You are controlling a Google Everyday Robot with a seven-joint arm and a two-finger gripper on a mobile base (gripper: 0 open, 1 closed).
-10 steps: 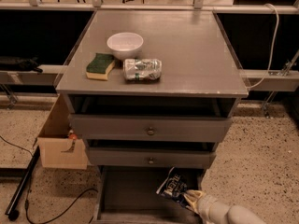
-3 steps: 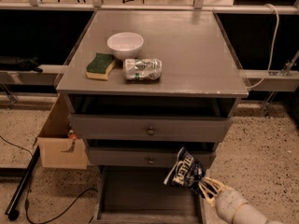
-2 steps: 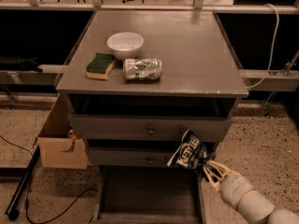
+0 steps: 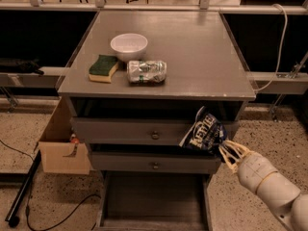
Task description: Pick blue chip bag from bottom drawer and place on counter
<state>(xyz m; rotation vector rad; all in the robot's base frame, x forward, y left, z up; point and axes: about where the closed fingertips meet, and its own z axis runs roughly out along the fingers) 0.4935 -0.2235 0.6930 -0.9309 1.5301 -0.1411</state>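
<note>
The pale two-finger gripper (image 4: 225,150) is pinching the crumpled navy foil chip bag (image 4: 204,134) tight. It's hanging in front of the upper knobbed grey drawer (image 4: 144,131), above the open bottom drawer (image 4: 151,203).

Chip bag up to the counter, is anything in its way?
Only the front edge of the counter, just above the blue chip bag that the gripper holds. The bowl, sponge and can sit well off to the side.

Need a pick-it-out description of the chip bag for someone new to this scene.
Find the grey drawer cabinet mid-frame, then its right front edge beside the upper knobbed drawer. There the gripper, reaching from lower right, holds the blue chip bag in its jaws. It alone is dark navy foil with white lettering; the can on the counter is silver-green.
</note>
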